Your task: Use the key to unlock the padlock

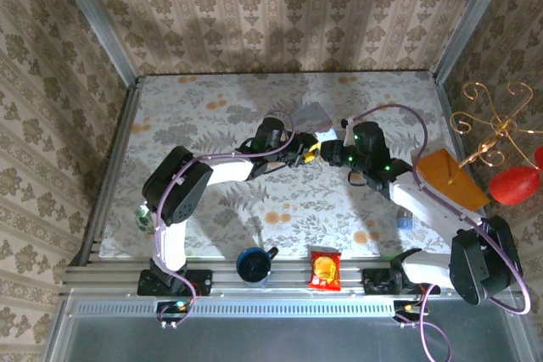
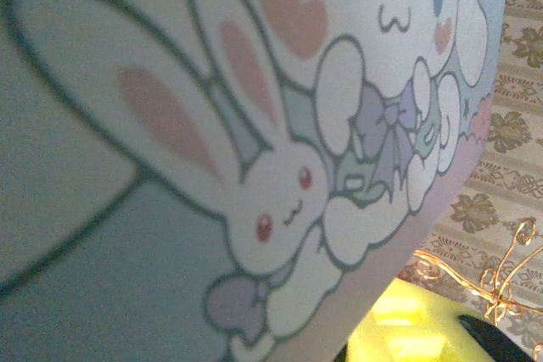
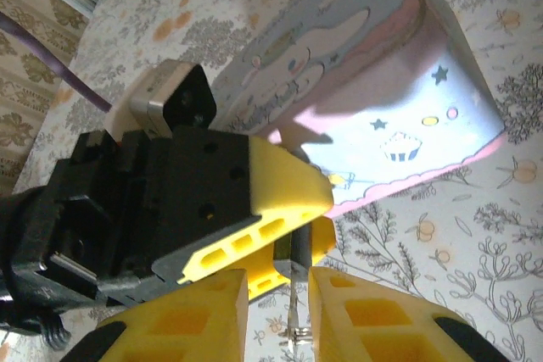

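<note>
Key (image 3: 293, 311) edge-on, barely legible, inside right gripper (image 3: 278, 277).

We look down on a table (image 1: 212, 116) spread with a pale floral cloth and closed in by wallpaper (image 1: 254, 6) patterned in stripes and leaf motifs. Toward the far middle lies a rectangular pale tin box (image 1: 312, 114) — up close we see its printed face (image 3: 382, 82) with white cartoon rabbits, bows, hearts, stars, a cupcake and a pink scalloped border. At the near edge stands a dark blue mug (image 1: 253, 264), and near it to the right lies a red snack packet (image 1: 324, 270). On the right we see an orange sheet (image 1: 450, 177), a gold wire stand (image 1: 496, 125) with curled arms — and beside it a red rounded object (image 1: 513, 184). A small blue thing (image 1: 405, 222) sits on the cloth.
</note>
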Motion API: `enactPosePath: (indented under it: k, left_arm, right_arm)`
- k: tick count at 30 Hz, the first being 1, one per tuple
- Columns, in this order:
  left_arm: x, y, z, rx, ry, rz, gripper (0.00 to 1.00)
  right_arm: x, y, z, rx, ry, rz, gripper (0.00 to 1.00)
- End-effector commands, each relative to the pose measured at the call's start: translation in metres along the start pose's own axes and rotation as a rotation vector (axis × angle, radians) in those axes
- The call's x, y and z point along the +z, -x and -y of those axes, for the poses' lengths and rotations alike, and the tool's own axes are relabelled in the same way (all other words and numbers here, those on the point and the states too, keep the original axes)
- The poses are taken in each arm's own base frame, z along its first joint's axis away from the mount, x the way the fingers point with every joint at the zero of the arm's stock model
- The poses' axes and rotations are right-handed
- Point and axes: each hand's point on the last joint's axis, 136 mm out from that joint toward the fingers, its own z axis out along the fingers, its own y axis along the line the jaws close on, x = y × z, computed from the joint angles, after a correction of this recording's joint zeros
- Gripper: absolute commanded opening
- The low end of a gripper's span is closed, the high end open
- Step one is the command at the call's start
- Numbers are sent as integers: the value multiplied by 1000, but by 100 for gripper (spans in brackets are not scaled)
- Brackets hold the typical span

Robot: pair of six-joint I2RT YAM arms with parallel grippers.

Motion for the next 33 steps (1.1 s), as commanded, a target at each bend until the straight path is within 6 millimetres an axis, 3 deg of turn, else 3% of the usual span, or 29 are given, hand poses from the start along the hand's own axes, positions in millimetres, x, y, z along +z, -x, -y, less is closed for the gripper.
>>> enactPosePath:
  k: [1,13,33]
  left_arm:
    - [3,-8,-8,-6,13,-35,0]
    - [4,-8,-11,-13,13,-37,0]
    - [5,-8,-11,-14,12,-43,0]
  right_arm:
    - [-6,-13,4,35,-33,-34,26]
    - [-4,-32,1,49,-54,-93,22]
    - [10,-33,-2,34,-58,-111,10]
